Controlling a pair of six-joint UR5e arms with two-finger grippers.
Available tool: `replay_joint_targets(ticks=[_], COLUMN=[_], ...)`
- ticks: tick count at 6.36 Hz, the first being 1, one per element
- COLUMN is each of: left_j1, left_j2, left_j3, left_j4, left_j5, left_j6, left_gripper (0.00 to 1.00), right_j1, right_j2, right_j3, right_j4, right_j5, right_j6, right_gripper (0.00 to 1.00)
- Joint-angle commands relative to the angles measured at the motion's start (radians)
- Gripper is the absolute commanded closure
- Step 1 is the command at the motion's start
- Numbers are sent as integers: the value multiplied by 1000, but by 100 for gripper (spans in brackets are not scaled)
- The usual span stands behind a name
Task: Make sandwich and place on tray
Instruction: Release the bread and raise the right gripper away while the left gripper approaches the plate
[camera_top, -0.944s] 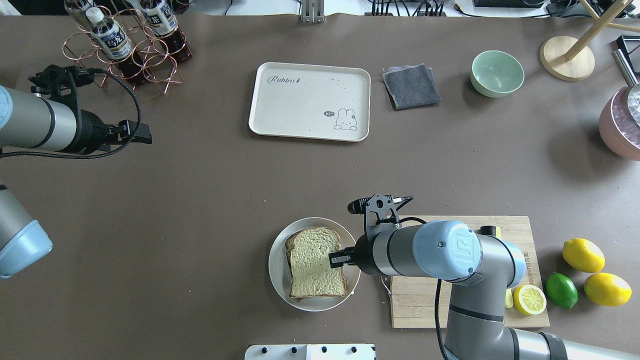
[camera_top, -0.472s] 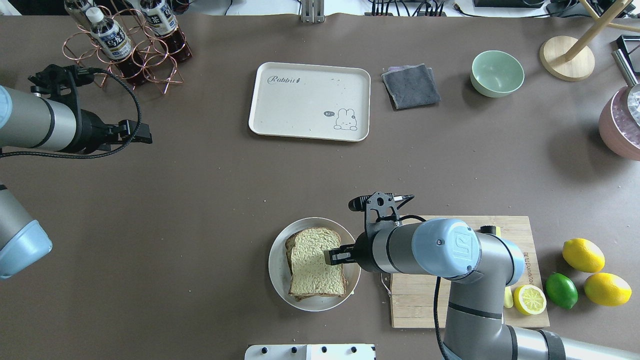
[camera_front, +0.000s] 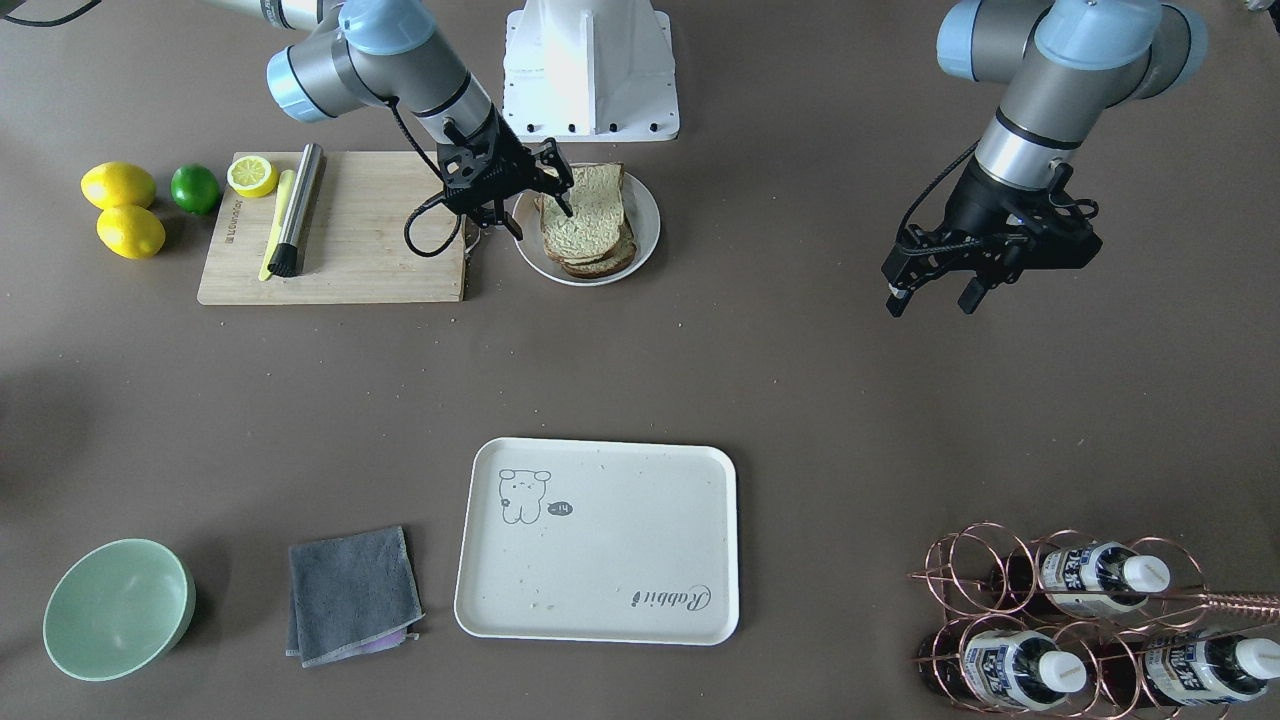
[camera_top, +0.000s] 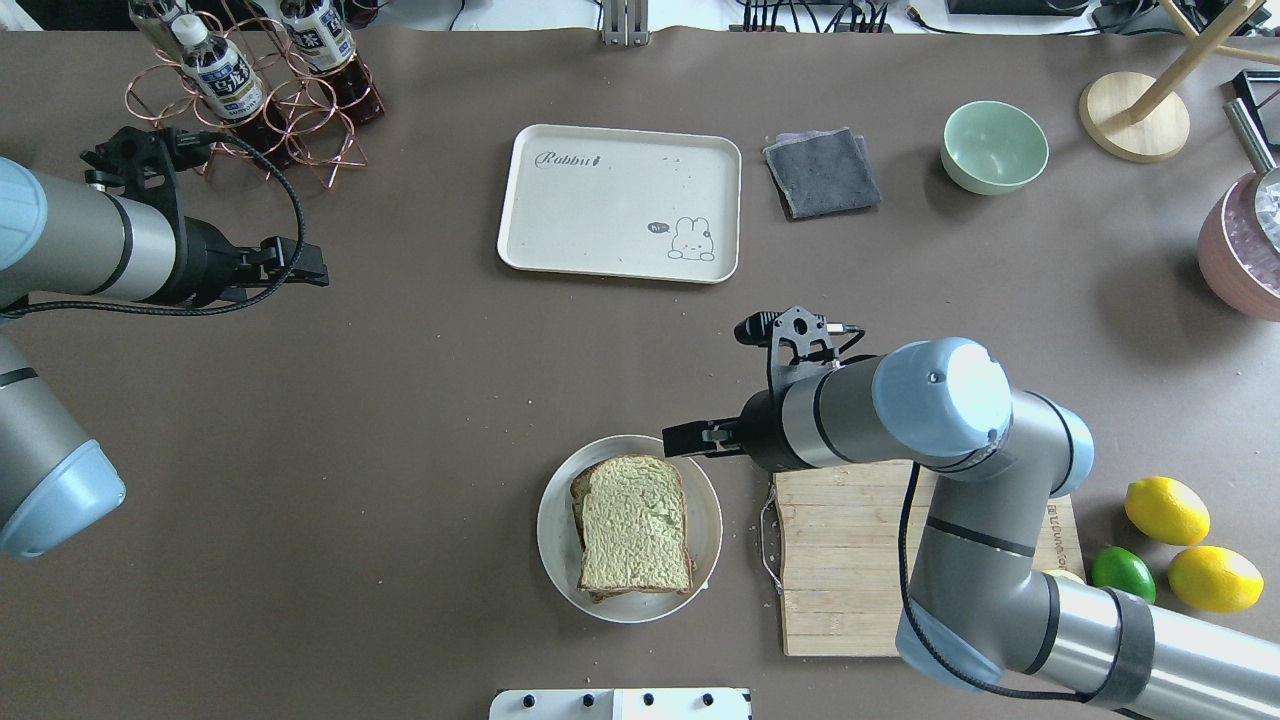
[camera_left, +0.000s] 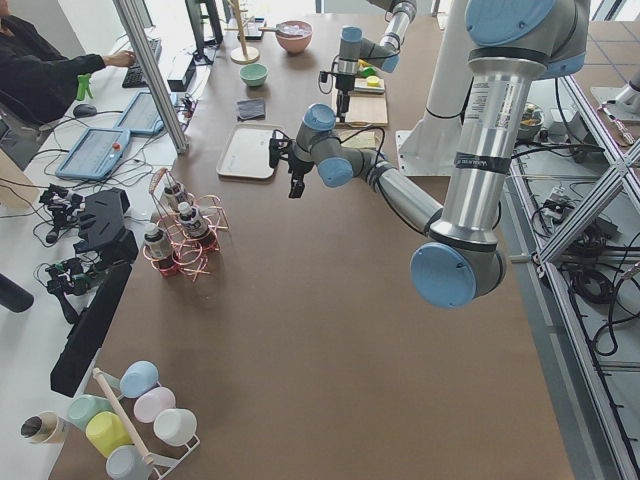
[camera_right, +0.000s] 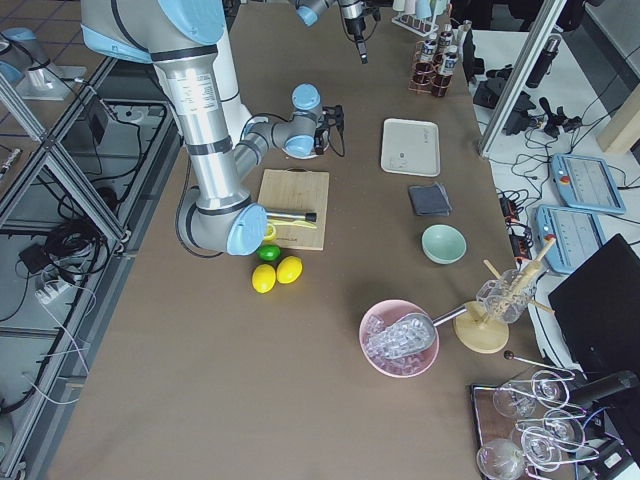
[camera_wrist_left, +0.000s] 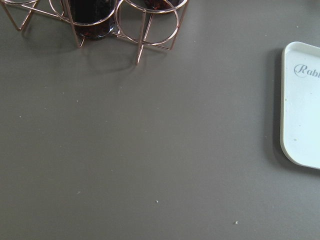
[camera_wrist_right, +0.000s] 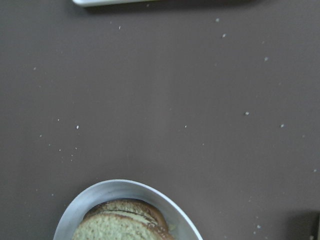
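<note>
Overhead exterior: right pincer (camera_top: 668, 438) spread, empty, near sandwich (camera_top: 633, 525); left pincer (camera_top: 320, 272) spread, empty.

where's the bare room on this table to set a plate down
The widest bare stretch lies between the tray and the plate, running left toward the left claw. The tray holds only crumbs. Crowded: the cutting board with lemons and lime at near right, the right claw by the plate's far rim, and the bottle rack far left.

Green bowl (camera_top: 994, 147) beside grey cloth (camera_top: 822, 172); lemons (camera_top: 1166, 510) near cutting board (camera_top: 840, 560).
</note>
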Motion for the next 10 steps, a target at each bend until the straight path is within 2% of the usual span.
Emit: replay_joint_targets(ticks=[1, 2, 3, 4, 5, 7, 9, 10], left_j1=[84, 195, 292, 363, 448, 606, 650, 650], left_j2=[-63, -92, -97, -100, -119, -136, -137, -139], left_j3=[-10, -9, -10, -18, -19, -7, 22, 36], left_j4=[-2, -2, -4, -5, -4, 1, 0, -4], left_j5=[20, 128, 217, 271, 354, 494, 517, 517], left_j6=[-151, -215, -246, -309, -349, -378, -380, -381], left_gripper=[3, 3, 3, 7, 20, 22, 28, 42], right_j1=[185, 276, 345, 393, 428, 456, 455, 455], right_j2=[-26, -43, -74, -100, -120, -120, -119, -120], right_j3=[1, -1, -4, -4, -8, -8, -8, -7], right_j4=[1, -1, -2, -2, -7, -37, -36, -34], right_j5=[205, 297, 348, 358, 364, 364, 355, 347], right_j6=[1, 1, -1, -1, -13, -16, -16, -14], right_gripper=[1, 1, 1, 1, 1, 1, 0, 0])
